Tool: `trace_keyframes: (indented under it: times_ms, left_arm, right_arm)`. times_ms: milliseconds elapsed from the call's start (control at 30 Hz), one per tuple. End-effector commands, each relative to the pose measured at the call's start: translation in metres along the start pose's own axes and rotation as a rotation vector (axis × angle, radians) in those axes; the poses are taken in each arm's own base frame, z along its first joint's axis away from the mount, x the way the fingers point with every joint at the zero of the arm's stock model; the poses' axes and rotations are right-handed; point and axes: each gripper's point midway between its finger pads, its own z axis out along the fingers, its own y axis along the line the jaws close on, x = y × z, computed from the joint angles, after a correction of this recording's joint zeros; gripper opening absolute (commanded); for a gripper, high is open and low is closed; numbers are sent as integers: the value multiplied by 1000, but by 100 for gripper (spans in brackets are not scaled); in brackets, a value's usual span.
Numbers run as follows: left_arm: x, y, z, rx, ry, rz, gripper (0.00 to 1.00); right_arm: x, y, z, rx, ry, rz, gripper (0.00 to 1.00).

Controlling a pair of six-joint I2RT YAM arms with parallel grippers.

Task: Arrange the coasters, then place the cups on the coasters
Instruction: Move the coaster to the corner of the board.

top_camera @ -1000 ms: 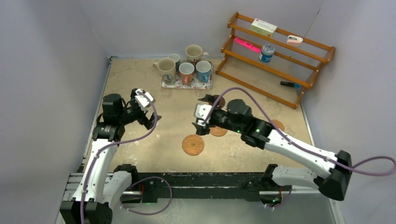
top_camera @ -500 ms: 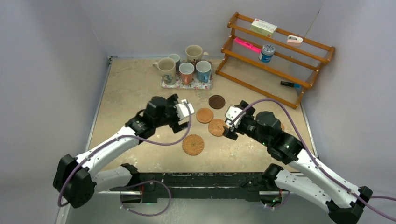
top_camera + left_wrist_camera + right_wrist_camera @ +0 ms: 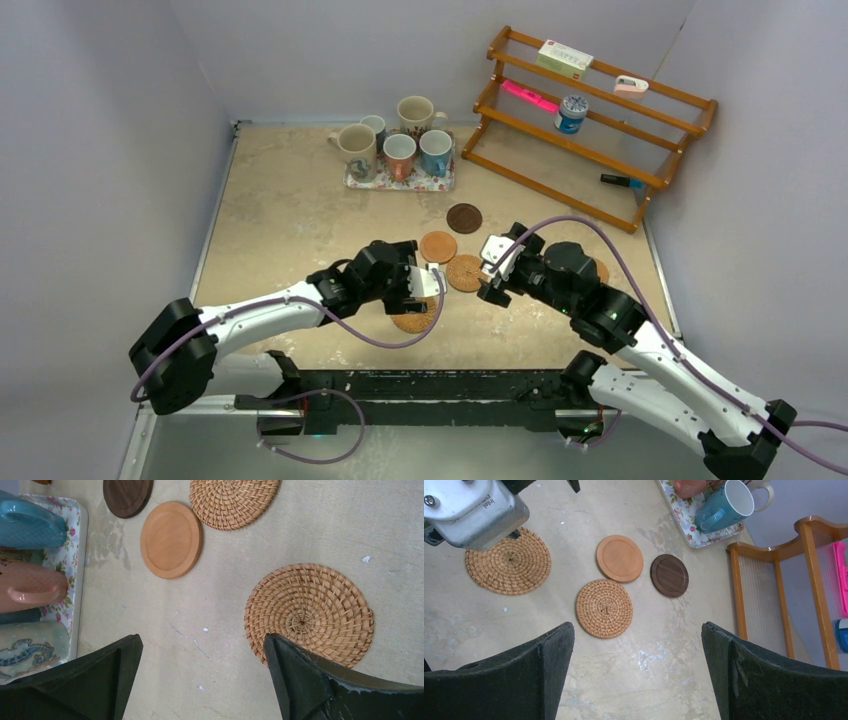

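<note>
Several coasters lie mid-table: a dark brown one (image 3: 463, 217) (image 3: 669, 575), a smooth orange one (image 3: 438, 246) (image 3: 171, 539), a small woven one (image 3: 464, 272) (image 3: 604, 607) and a larger woven one (image 3: 413, 320) (image 3: 309, 612). My left gripper (image 3: 425, 285) (image 3: 201, 645) hangs open just above the table. Its right finger overlaps the larger woven coaster's edge. My right gripper (image 3: 492, 270) (image 3: 638, 630) is open over bare table, beside the small woven coaster. The cups (image 3: 398, 148) stand together on the floral tray (image 3: 352, 181) at the back.
A wooden rack (image 3: 590, 125) at the back right holds a tin, a box and a pink item. Grey walls close in the left, back and right sides. The two wrists are close together near the table's middle.
The left arm swung from the table's left side to the middle, over the larger woven coaster. The right arm pulled back to the right, then stayed nearly still. Both grippers remain open.
</note>
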Motion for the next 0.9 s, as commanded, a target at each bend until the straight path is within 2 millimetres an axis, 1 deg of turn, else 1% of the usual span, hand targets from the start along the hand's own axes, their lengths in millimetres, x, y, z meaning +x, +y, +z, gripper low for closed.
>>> trace_keyframes:
  times_ms: [0,233,433,533,867]
  left_arm:
    - [-12,-5,6,36,-57,52,100]
    - [1,-24,21,109,-28,59,100]
    - [5,-36,31,164,-18,56,100]
    - [3,-34,35,150,-38,66,100]
    - [24,-38,46,140,35,86,100]
  right_arm:
    - [-6,4,-5,-25,-32,7,99]
    - [-7,6,-8,-33,-38,4,99]
    - [-6,8,-9,-44,-44,-2,99]
    - [-6,9,-10,-44,-48,-3,99]
    - [-7,10,-11,-52,-52,-5,99]
